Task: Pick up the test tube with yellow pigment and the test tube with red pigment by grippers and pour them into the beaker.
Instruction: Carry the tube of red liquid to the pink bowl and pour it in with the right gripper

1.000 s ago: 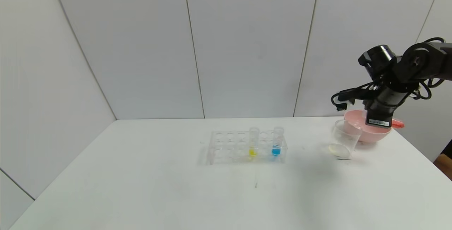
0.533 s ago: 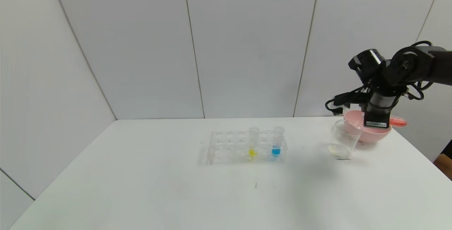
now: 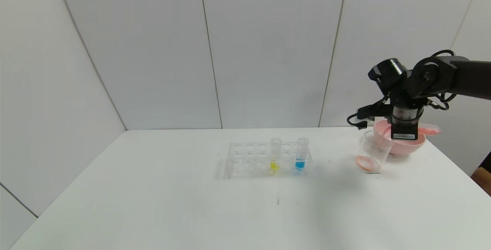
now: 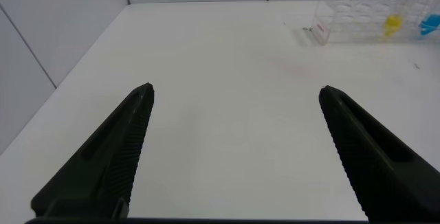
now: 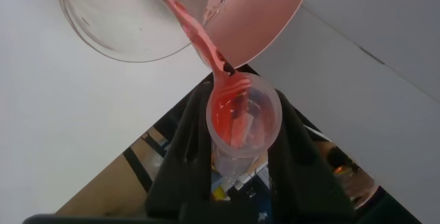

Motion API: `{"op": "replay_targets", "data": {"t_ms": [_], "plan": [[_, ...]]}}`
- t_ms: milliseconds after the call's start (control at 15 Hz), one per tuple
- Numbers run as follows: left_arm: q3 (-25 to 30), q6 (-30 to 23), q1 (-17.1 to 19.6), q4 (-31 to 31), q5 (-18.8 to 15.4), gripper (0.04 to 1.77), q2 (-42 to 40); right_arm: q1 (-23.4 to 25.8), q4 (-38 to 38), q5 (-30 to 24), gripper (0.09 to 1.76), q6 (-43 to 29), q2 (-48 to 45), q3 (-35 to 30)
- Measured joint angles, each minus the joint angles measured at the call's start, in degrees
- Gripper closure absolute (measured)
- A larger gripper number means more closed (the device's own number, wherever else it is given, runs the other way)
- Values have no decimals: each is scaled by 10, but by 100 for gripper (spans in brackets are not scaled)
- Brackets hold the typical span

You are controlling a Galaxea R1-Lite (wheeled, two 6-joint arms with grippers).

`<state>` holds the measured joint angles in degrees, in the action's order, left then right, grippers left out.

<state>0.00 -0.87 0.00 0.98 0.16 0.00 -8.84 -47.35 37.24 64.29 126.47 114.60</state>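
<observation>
White table (image 3: 161,204) carries the whole setup; the clear tube rack (image 3: 245,162) sits mid-table, the pink bowl (image 3: 410,145) at the far right edge, and the beaker (image 3: 374,152) just beside the bowl on the rack side. The right gripper (image 5: 237,159) hangs above the beaker and bowl, fingers clenched on the test tube with red pigment (image 5: 242,117), which is tipped mouth-down over the beaker. The right wrist view shows a red stream running from the tube's lip into the beaker mouth, and red already pools at the beaker bottom in the head view. Judgement: the pour is under way; hold the tilt steady and keep the tube's lip over the beaker opening, since the stream passes close to the rim on the bowl side and a small drift could spill it. Let the tube drain before levelling it. The test tube with yellow pigment (image 3: 275,154) stands in the rack beside a blue tube (image 3: 301,153), not yet poured. The left gripper (image 4: 234,155) is parked well above bare table, fingers spread apart, holding nothing.
</observation>
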Motion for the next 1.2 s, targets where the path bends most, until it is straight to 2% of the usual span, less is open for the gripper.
{"op": "replay_targets", "data": {"t_ms": [533,667,867,1067,1200], "plan": [[0,0,0,0,0,9,0,-9,23,34,132,35,-2,0],[0,0,0,0,0,9,0,-12,31,75,132,54,-2,0],[0,0,0,0,0,9,0,-20,62,90,132,90,-3,0],[0,-1,0,0,0,9,0,-28,42,93,132,92,-3,0],[0,-1,0,1,0,9,0,-31,32,114,132,93,-4,0]]}}
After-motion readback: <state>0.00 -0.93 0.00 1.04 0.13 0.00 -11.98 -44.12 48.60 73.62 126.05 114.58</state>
